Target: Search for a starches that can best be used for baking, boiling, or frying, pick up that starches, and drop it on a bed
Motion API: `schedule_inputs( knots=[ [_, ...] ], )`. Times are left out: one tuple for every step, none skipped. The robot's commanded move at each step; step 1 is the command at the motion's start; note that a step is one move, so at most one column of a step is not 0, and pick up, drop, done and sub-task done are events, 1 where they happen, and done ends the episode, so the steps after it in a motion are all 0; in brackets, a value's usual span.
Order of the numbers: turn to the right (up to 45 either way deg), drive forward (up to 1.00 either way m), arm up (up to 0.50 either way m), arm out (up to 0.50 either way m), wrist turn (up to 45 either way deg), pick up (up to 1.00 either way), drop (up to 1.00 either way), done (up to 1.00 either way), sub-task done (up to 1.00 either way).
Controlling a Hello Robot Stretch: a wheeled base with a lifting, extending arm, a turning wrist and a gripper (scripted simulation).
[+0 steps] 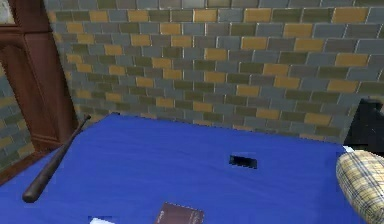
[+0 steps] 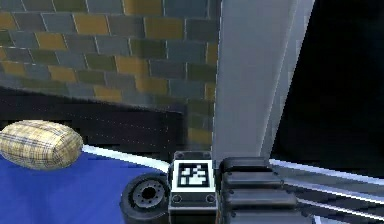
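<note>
Though I see the gripper [image 2: 148, 200] low against the blue bed [image 2: 50, 195], near a plaid pillow [image 2: 38, 145], I cannot tell whether it holds anything.

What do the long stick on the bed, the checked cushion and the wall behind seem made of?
The bat looks like dark wood, smoothly finished: brown with a faint sheen. The cushion seems soft woven cloth: tan plaid, rounded shape. The wall looks like glossy glazed tile, grey and ochre, with visible joints.

Lying on the blue bed [image 1: 150, 150]: bat [image 1: 58, 160] along one side edge, checked pillow [image 1: 362, 180] at the other, dark flat thing [image 1: 242, 160] mid-bed, brown book [image 1: 180, 213] by the near edge.
</note>
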Motion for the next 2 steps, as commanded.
schedule_inputs(
  knots=[
    [-45.0,0.00,0.00,0.00,0.0,0.00,0.00,0.00,0.00],
    [-27.0,0.00,0.00,0.00,0.0,0.00,0.00,0.00,0.00]
  ],
)
